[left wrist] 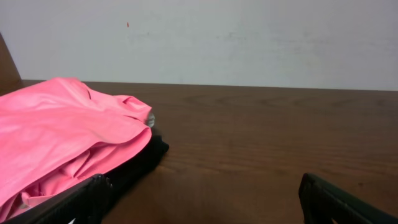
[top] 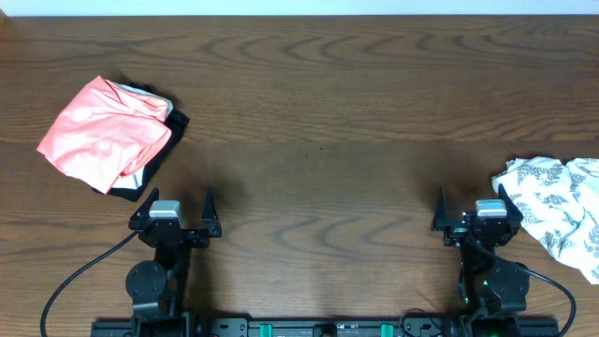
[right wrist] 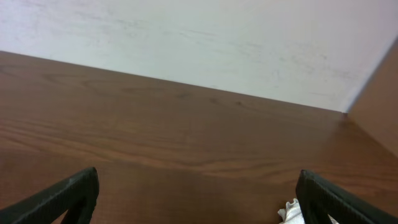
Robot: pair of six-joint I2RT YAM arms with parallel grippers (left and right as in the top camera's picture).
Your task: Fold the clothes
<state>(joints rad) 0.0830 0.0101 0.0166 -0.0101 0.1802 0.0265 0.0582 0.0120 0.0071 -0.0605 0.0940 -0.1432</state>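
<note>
Salmon-pink on the far left: find the clothes (top: 105, 131) there, crumpled in a heap ahead of the left gripper (top: 180, 197) and out beyond its outer finger, well apart from both pads. Note the dark garment (top: 176, 124) peeking from under the heap on the side nearer the fingers. Spread wide and pinching nothing on this side, well above the near edge of the table (top: 318, 103). Folding not yet begun, judging by that heap. To start well: reach forward and outward, take a pink edge or corner only, avoid snagging the dark layer underneath, drag toward the bare wood ahead of and between the two grippers, then smooth flat before any fold. Across now to the right gripper (top: 473, 195): likewise splayed and empty, touching nothing. Just beyond its outer finger, see the white leaf-print cloth (top: 557, 211); leave well alone. Probably worth bringing this arm over for a second corner, given so large and soft a piece.
</note>
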